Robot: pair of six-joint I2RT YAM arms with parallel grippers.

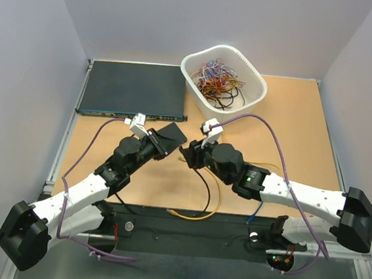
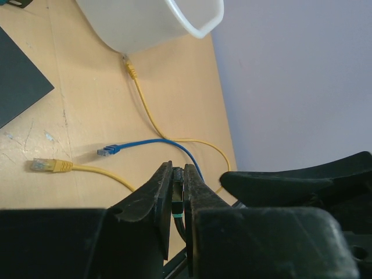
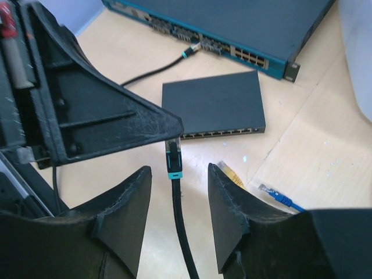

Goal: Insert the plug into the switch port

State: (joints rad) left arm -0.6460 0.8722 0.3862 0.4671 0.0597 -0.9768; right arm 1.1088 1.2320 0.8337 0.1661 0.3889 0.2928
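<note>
We see two robot arms meeting over the middle of a tan table [image 1: 292, 136]. The left gripper [image 2: 178, 168] has its fingers pressed together, pinching the plug [image 3: 174, 158], a small black connector with a teal band. The black cable [image 3: 181, 221] trails down from it. The right gripper [image 3: 180, 171] is spread. Its two fingers stand on either side of that cable, just below the plug, with a gap showing on each side. The small black box [image 3: 212, 104] lies flat on the table just beyond the plug and slightly to its right. Its row of ports [image 3: 224, 132] runs along the edge that faces the grippers. The plug sits outside that row, close to the box's near left corner. We cannot tell how high it is above the table. Behind the box lies a wide grey unit [image 3: 232, 23] with a teal front, well apart from the plug. A yellow cable [image 3: 231, 173] and a blue cable [image 3: 279, 196] lie loose on the table by the right gripper. A white basket [image 1: 254, 80] stands at the back.
</note>
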